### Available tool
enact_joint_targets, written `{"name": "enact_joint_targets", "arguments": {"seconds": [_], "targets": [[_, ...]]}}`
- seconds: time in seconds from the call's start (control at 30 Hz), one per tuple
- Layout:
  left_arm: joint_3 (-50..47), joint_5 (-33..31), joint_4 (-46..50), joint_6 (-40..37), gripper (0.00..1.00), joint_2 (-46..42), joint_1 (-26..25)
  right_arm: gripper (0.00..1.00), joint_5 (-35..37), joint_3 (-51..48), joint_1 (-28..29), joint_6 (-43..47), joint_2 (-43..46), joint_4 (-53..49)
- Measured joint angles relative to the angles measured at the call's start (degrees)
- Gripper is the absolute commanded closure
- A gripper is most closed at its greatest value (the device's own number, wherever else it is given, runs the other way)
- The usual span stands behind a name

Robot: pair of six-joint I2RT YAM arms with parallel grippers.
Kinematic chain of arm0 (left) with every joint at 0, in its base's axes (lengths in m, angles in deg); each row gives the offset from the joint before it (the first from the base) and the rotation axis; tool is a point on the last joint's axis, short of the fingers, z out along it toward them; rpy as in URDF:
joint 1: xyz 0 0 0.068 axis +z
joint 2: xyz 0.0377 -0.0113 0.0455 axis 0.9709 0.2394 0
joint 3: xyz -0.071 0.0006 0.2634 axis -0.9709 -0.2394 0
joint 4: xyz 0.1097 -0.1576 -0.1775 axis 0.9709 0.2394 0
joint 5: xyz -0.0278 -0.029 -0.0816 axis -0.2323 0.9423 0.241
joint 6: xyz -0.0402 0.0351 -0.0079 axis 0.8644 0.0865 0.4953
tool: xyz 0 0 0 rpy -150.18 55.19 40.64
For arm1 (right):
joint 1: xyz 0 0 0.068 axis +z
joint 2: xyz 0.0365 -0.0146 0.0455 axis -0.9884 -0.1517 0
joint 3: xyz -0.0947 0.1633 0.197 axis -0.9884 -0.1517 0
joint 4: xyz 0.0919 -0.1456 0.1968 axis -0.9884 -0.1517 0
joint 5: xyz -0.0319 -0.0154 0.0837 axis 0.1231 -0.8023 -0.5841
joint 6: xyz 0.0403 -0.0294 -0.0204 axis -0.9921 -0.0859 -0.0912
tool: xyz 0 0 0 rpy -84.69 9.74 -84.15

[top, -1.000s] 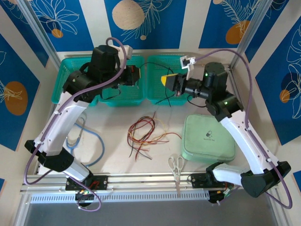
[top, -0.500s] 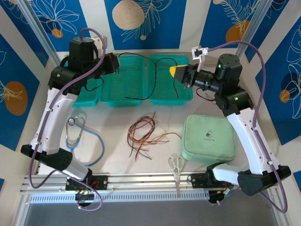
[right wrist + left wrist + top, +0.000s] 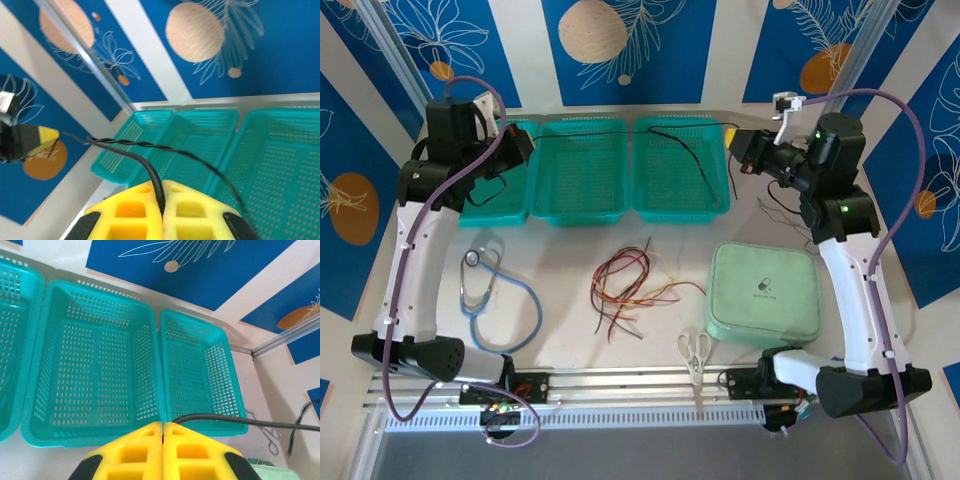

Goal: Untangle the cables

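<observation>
three perforated teal baskets [image 3: 582,216], thin twisted black cable [image 3: 135,143]

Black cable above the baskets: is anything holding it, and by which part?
Both hold it: the left gripper and right gripper each pinch the black cable in shut jaws, apparently toward its opposite ends.

No legible writing in these views

The pale green case [image 3: 763,291] on the tabletop [image 3: 565,240] carries a small dark mark with a line of print under it, too small to read; the blue wall panels [image 3: 660,50] bear leaf and circle drawings.
</observation>
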Motion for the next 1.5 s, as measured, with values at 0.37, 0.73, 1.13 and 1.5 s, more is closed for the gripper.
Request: {"name": "enact_joint_targets", "arguments": {"seconds": [0.37, 0.73, 1.13, 1.5], "targets": [[-7.3, 2.8, -6.0, 1.6, 1.00, -0.2, 5.2, 1.00, 1.1, -0.1, -7.4, -0.2, 0.6, 0.0], [-9.7, 8.4, -13.2, -8.0, 0.37, 1.4, -15.3, 1.00, -7.2, 4.2, -6.9, 2.0, -3.5, -6.7], [-15.1, 13.7, -25.3, -4.4, 0.29, 6.2, -25.1, 1.00, -13.9, 6.2, 5.2, 1.9, -8.9, -8.1], [-23.8, 15.4, -37.3, 3.2, 0.28, 7.9, -30.3, 1.00, -15.9, 4.3, 9.9, 0.2, -9.9, -6.1]]}}
